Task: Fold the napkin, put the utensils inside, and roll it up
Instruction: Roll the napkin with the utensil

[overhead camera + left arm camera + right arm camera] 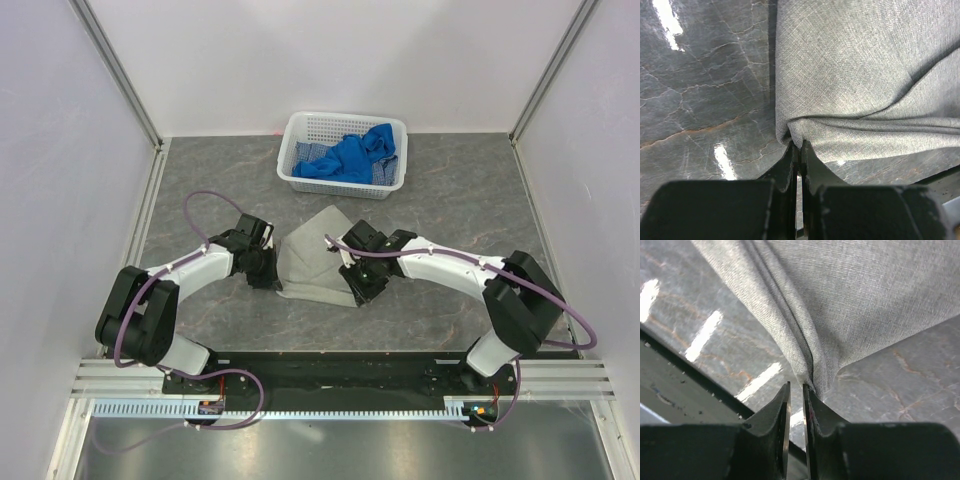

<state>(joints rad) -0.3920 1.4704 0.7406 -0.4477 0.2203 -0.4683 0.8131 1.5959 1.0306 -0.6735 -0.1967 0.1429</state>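
Base plate (pixel 340 372): black, across the near edge of the table (pixel 460 200), with both arms rising from it.
Left gripper (pixel 264 268): from above, low at the napkin's near left corner.
Right gripper (pixel 358 290): from above, low at the napkin's near right corner.
Napkin (pixel 315 255): grey-beige, on the table between the two grippers. It is doubled over, its far end comes to a point toward the basket, and its near edge runs from one gripper to the other.
Basket (pixel 345 117): white, at the far side of the table, apart from the napkin's point.
Blue cloths (pixel 350 158): heaped inside the basket.
Left wrist – fingers (pixel 785 165): pressed together, with no gap between them, pinching a folded corner of the napkin at their tips.
Left wrist – napkin: it spreads up and to the right from the pinch. Creases run along its lower edge, and bare marbled table lies to the left.
Right wrist – fingers (pixel 775 410): close together, with a thin slit of light between them.
Right wrist – napkin: its gathered folds narrow down and end at the tip of the finger on the right of this view – I cannot tell whether any cloth is caught there.
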